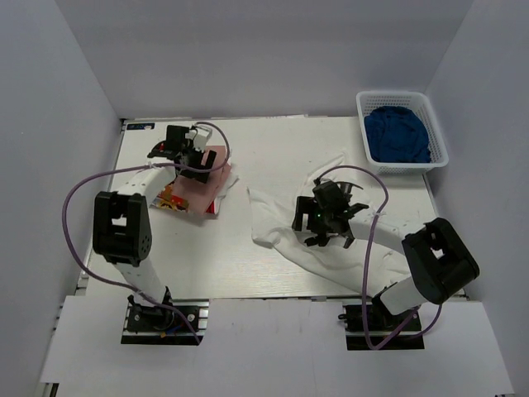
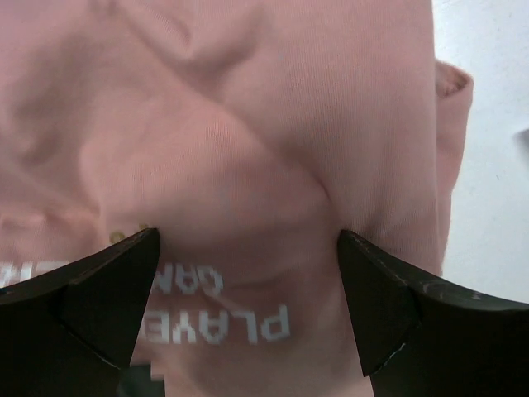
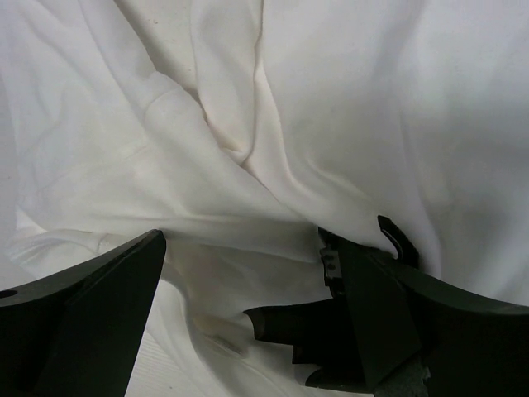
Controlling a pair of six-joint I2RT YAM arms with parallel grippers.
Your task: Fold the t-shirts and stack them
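Hovering at upper left, left gripper (image 2: 248,244) spread over pink t-shirt (image 2: 273,124), right gripper (image 3: 241,244) spread over crumpled white t-shirt (image 3: 331,107), centre right.

Left: shirt stack (image 1: 211,188); ctr-right: loose t-shirt (image 1: 269,217); back-right corner: basket (image 1: 395,94).

Black-white arms (image 1: 122,225), purple cables (image 1: 67,207), dark pincers (image 2: 248,273) (image 3: 244,265)

The top camera looks down from above the near edge and covers the whole surface (image 1: 281,157). The left wrist camera sits very close over the pink shirt (image 2: 248,124) near the far left corner. The right wrist camera sits very close over the white shirt (image 3: 331,99) toward the right edge. Each wrist view faces out between its own jaws. Both shirts also appear in the top view.
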